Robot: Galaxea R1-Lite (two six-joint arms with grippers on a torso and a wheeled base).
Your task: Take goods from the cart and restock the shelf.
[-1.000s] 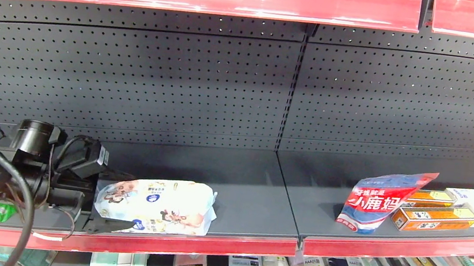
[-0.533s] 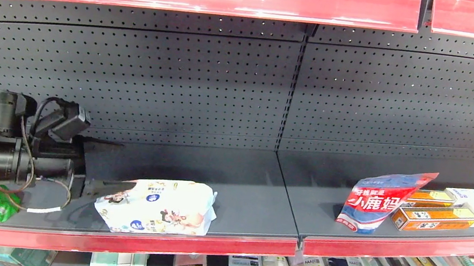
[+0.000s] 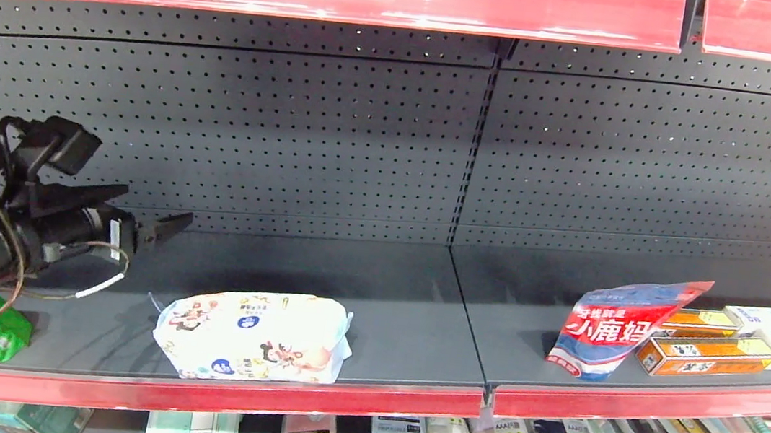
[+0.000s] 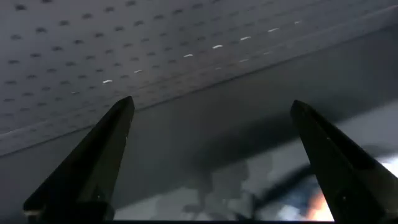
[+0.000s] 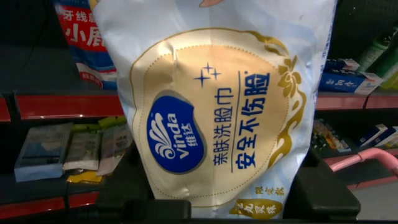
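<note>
Wipes pack [image 3: 252, 336] is lying at the shelf [image 3: 404, 306] lip, with left fingers [image 3: 163, 226] gaping empty nearby, while right fingers [image 5: 326, 196], seemingly clamping a white bag [image 5: 217, 106], are well away from it.

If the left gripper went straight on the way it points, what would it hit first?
Most likely the perforated back panel, low down by the shelf board; the open left gripper aims past the wipes pack. Depth is unclear.

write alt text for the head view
The left gripper hovers, fingers open, above the left end of a shelf, near a white printed pack lying at its front edge. At right, a red pouch leans on orange boxes.
</note>
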